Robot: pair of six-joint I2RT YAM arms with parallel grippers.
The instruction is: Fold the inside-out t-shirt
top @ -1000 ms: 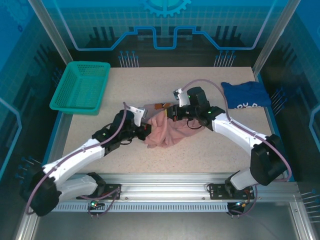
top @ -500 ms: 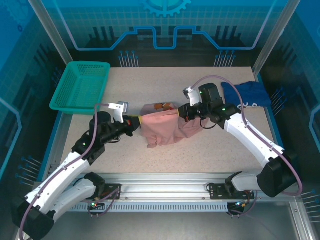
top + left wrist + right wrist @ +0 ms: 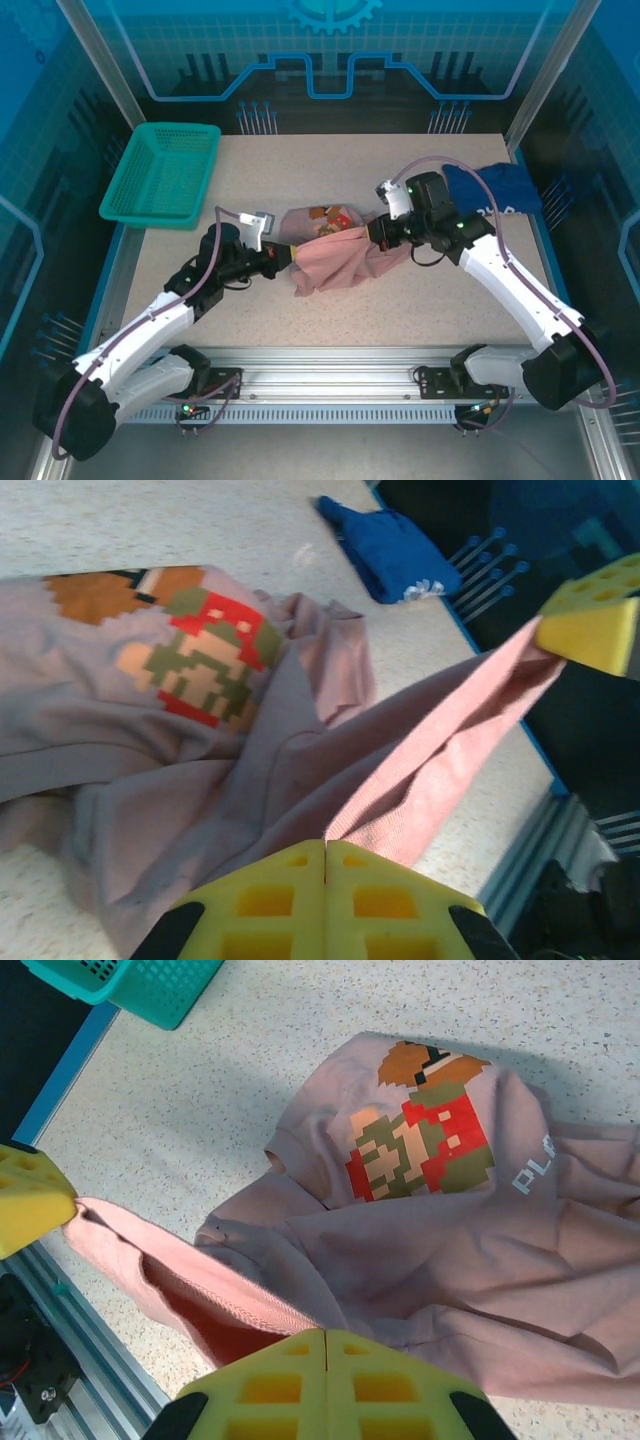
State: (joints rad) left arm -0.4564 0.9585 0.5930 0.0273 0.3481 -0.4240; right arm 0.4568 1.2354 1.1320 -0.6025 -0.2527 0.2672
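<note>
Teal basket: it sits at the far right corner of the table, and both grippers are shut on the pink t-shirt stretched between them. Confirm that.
Not quite. The top external view shows the teal basket at the far left corner of the table, not the far right. The rest stands: the left gripper and the right gripper are both shut on the pink t-shirt stretched between them.

speckled beige table (image 3: 400, 310) inside blue translucent walls (image 3: 200, 40), aluminium frame (image 3: 330, 360).
</note>
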